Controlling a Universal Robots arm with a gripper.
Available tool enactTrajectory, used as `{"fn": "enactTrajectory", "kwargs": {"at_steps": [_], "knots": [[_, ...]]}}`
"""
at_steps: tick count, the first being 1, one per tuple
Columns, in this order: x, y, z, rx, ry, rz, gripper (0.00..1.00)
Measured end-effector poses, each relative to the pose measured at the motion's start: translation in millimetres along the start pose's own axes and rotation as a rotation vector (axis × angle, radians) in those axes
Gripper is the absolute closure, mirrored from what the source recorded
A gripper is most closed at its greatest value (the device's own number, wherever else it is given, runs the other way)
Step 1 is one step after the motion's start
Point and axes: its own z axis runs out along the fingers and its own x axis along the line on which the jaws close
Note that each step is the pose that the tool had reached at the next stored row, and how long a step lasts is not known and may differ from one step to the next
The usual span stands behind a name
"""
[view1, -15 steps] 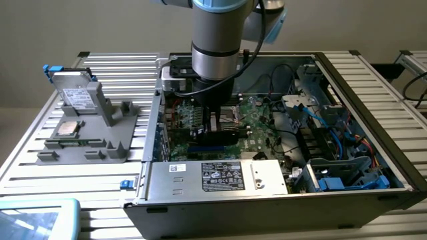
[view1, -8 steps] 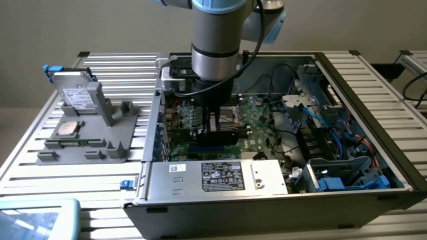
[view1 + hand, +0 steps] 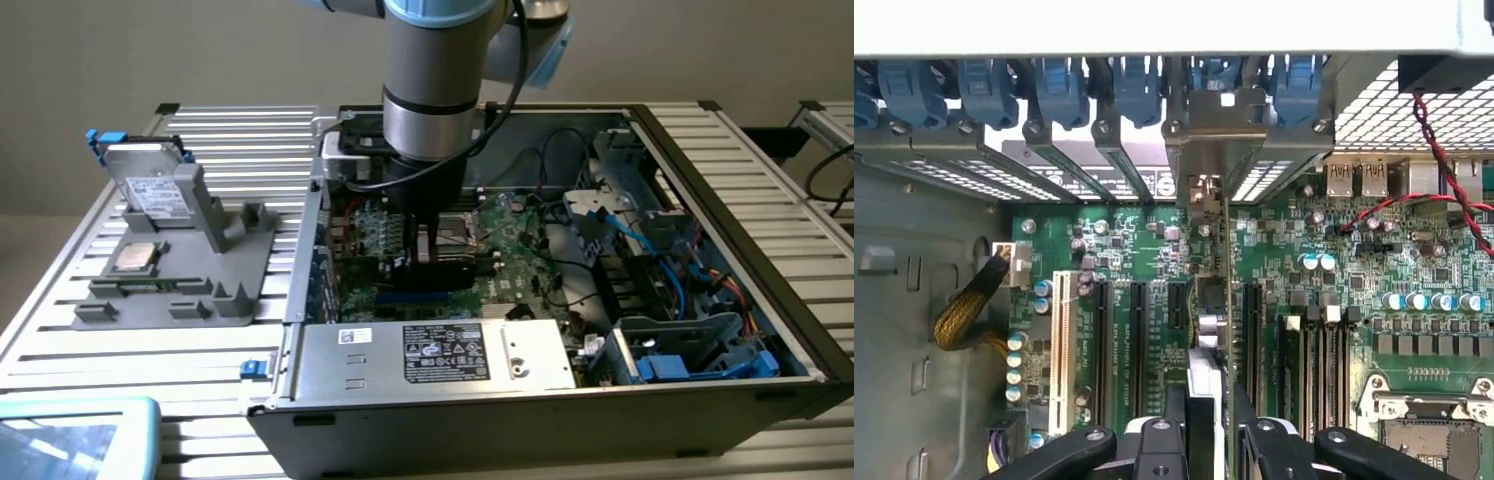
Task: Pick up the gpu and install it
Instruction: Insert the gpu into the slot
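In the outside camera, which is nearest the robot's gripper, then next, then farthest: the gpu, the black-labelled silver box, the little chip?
1. gpu: held in the gripper, inside the case.
2. silver box: against the case wall nearest the camera.
3. chip: on the grey holder outside the case, at the exterior view's left.

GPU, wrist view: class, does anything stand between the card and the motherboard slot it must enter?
Nothing visible does. The gripper holds the gpu edge-on over the motherboard, bracket at the rear openings; the card hides the slot beneath it.
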Motion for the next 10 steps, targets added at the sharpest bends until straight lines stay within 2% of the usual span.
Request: {"fn": "enactTrajectory", "kwargs": {"at_steps": [4, 10], "knots": [[0.3, -0.2, 0.2, 0.0001, -0.0011, 0.019, 0.73], [0.7, 0.8, 0.2, 0.0, -0.0011, 0.019, 0.73]]}}
